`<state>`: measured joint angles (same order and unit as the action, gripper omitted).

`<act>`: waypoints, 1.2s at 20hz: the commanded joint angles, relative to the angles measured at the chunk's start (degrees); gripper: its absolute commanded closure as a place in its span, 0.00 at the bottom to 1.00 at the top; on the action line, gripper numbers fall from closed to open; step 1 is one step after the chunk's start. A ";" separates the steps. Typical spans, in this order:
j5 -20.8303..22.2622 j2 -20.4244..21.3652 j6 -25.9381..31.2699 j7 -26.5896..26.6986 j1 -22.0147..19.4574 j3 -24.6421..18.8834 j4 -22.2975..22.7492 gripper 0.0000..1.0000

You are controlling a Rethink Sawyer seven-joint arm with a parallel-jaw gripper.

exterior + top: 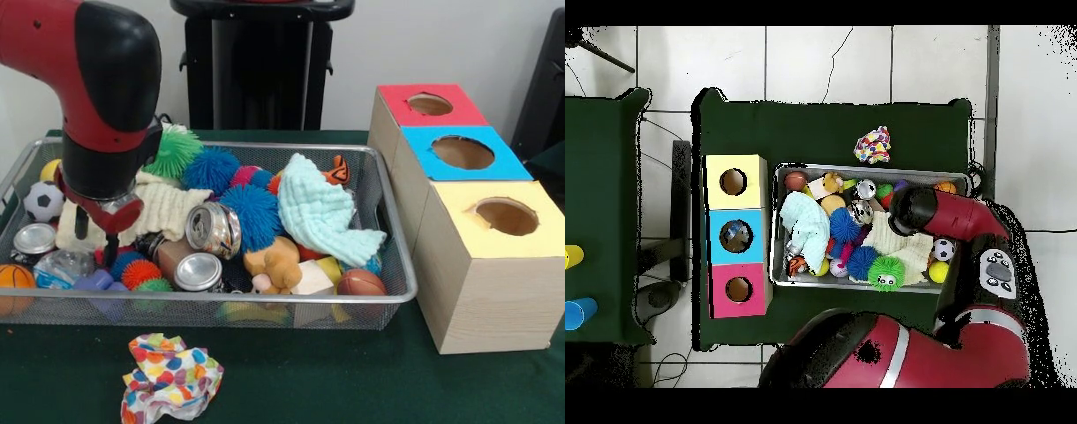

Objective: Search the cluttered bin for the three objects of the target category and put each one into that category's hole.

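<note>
The wire-mesh bin is full of toys, balls and cloths; it also shows in the overhead view. One wrinkly clear plastic piece lies at the bin's left end, by a silver can. I can make out no other clear piece. My gripper hangs over that left end, just right of and slightly above the plastic. Its fingers stand apart with nothing between them. In the overhead view the arm's head hides the gripper.
Three wooden boxes with holes stand beside the bin: red top, blue top, yellow top. Two more cans lie mid-bin. A dotted cloth lies on the green table in front of the bin.
</note>
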<state>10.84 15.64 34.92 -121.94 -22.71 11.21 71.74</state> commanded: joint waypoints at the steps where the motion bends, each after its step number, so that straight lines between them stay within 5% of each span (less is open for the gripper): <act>1: 4.04 -5.36 -2.37 3.24 -0.69 -4.83 -1.58 0.00; 14: 6.32 -7.65 3.80 -1.23 4.42 4.32 -7.47 0.00; 24: 5.77 -1.28 14.60 2.23 7.42 9.54 -9.05 0.00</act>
<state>13.36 11.89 39.30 -121.94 -16.64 19.29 66.54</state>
